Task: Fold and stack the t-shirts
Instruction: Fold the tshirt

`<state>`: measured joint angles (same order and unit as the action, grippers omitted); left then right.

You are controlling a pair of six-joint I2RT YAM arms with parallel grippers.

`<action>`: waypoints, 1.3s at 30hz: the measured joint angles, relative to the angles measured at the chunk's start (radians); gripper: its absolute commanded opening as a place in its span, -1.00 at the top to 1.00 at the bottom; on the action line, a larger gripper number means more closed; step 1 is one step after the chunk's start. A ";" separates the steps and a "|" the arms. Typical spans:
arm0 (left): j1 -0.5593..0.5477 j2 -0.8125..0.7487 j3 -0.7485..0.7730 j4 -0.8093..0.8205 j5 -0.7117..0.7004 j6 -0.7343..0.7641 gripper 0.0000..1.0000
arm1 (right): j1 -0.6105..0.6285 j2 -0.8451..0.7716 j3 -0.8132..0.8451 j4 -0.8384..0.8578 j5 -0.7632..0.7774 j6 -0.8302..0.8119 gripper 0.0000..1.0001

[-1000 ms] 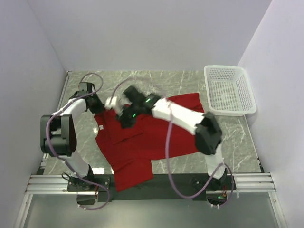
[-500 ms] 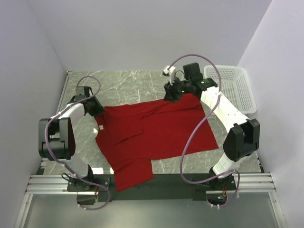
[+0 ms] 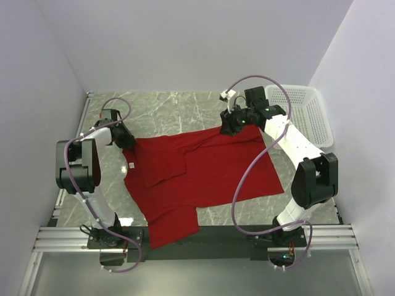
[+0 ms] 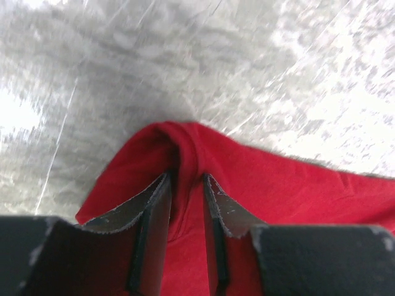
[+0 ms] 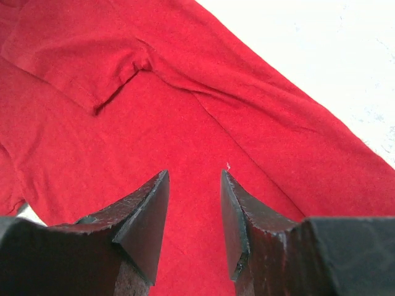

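Note:
The deep red t-shirt (image 3: 203, 172) lies spread across the marble table, its small white neck tag (image 3: 130, 165) at the left and one end hanging over the near edge. My left gripper (image 3: 126, 140) is low on the shirt's far-left corner. In the left wrist view its jaws (image 4: 186, 176) stand slightly apart astride a raised ridge of the red cloth (image 4: 278, 185). My right gripper (image 3: 227, 126) hovers over the shirt's far-right edge. In the right wrist view it (image 5: 194, 172) is open, with flat cloth (image 5: 123, 123) below and nothing between the fingers.
A white mesh basket (image 3: 299, 117) stands at the back right corner. Bare marble table (image 3: 173, 111) shows behind the shirt and at its left. White walls close in on three sides. A metal rail (image 3: 62, 234) runs along the near edge.
The right arm swung from over the shirt's left part to its far-right edge, leaving the shirt spread as it was. The left gripper stayed at the far-left corner and its jaws eased apart.

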<state>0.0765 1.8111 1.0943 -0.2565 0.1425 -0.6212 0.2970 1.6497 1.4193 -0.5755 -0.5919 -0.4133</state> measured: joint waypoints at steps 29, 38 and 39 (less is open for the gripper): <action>0.180 0.128 0.159 -0.042 0.005 0.025 0.99 | -0.045 0.068 0.024 0.032 0.178 0.089 0.11; 0.198 0.181 0.225 -0.064 0.027 0.034 0.99 | -0.097 0.377 0.297 0.003 0.423 0.333 0.17; 0.199 0.182 0.227 -0.063 0.030 0.034 0.99 | -0.102 0.401 0.309 0.001 0.442 0.352 0.16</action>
<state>0.2756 1.9934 1.3216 -0.3199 0.1722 -0.5869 0.1947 2.0510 1.7283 -0.5747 -0.1497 -0.0608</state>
